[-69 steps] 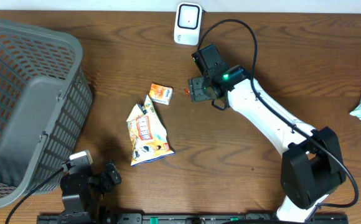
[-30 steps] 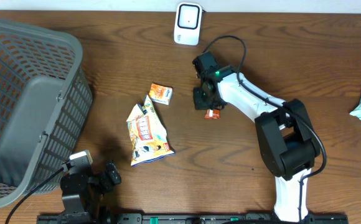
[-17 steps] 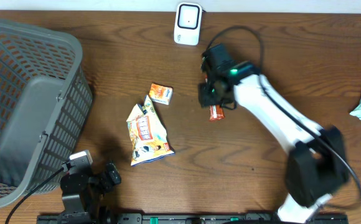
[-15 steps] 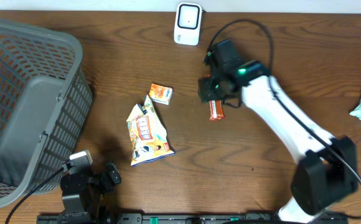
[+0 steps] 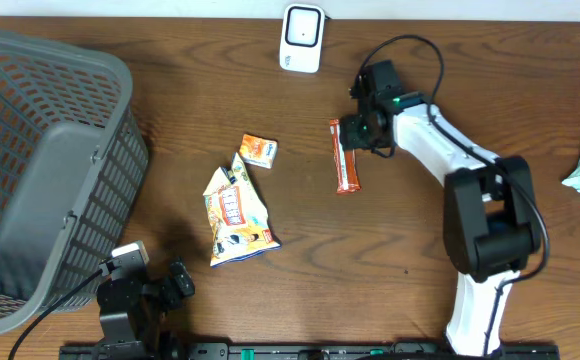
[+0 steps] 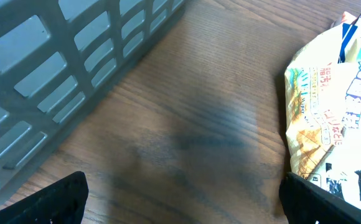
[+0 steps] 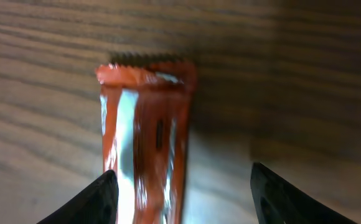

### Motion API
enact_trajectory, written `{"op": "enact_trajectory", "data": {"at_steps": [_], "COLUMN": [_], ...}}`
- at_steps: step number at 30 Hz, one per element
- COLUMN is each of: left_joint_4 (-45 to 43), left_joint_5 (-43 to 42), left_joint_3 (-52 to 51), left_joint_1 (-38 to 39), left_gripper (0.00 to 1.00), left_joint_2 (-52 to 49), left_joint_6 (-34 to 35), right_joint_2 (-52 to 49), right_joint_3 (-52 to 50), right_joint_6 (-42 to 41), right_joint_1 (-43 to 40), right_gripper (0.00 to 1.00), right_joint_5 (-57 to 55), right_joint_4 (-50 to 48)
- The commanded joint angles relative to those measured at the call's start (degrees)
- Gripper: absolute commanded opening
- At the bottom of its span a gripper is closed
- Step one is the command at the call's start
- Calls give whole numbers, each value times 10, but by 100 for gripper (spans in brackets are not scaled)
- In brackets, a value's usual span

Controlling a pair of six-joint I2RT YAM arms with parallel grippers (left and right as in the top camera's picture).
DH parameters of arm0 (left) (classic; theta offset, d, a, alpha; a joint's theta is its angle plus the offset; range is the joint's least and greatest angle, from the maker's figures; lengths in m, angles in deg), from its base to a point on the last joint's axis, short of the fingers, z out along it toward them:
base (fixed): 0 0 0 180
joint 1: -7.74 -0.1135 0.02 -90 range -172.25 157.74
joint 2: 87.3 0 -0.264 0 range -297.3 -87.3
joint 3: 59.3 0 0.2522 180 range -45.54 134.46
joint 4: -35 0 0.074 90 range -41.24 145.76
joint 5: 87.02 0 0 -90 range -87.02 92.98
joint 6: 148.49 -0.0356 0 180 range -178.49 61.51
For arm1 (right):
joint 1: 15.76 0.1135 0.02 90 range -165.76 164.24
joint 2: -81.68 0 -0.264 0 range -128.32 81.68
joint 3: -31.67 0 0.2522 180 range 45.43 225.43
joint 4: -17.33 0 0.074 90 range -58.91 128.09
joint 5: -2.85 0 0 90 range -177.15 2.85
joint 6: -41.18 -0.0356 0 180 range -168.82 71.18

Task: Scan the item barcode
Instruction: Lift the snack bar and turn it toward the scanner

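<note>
Wooden tabletop [image 5: 370, 250], overhead: orange snack bar [image 5: 347, 156] lies flat at 5 o'clock of the scanner [image 5: 302, 38], right pincer [image 5: 353, 132] at its upper end. Left wrist: left pincer [image 6: 183, 196] spread wide, empty. Right wrist: jaws parted over the unclamped bar; light, crinkly, probably slippery foil, best pinched across its narrow width

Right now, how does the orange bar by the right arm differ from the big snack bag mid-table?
The orange bar is slim and straight; the snack bag is far wider and crumpled. The bar is glossy red-orange; the bag is yellow and white with printed pictures. The bag lies closer to the basket than the bar does. Both lie flat on the table, and neither is held.
</note>
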Motion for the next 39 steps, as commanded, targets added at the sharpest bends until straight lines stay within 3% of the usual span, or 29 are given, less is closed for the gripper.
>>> {"op": "enact_trajectory", "data": {"at_steps": [1,7,14,15,19,20,26,31,35,39], "left_joint_4": [26,26,26,26,26,26,26,26,26,26], "left_joint_5": [5,5,5,5,5,5,5,5,5,5], "left_joint_3": [-10,-10,-10,-10,-10,-10,-10,-10,-10,-10], "left_joint_1": [-3,-3,-3,-3,-3,-3,-3,-3,-3,-3], "left_gripper": [98,98,98,98,98,98,98,98,98,98], "left_joint_2": [1,1,1,1,1,1,1,1,1,1], "left_joint_6": [-12,-12,-12,-12,-12,-12,-12,-12,-12,-12], "right_joint_2": [-13,-41,-98,-109,-134,-136,-114,-40,18,29], "right_joint_3": [-1,-1,-1,-1,-1,-1,6,18,18,18], "right_joint_6": [24,48,78,83,82,82,56,-43,-70,-126], "right_joint_1": [3,22,54,60,65,64,50,47,57,85], "right_gripper": [62,61,52,47,6,1,1,1,1,1], "right_joint_5": [10,20,17,13,7,7,-25,-133,-187,-327], "right_joint_4": [-11,4,54,63,83,88,102,113,111,115]}}
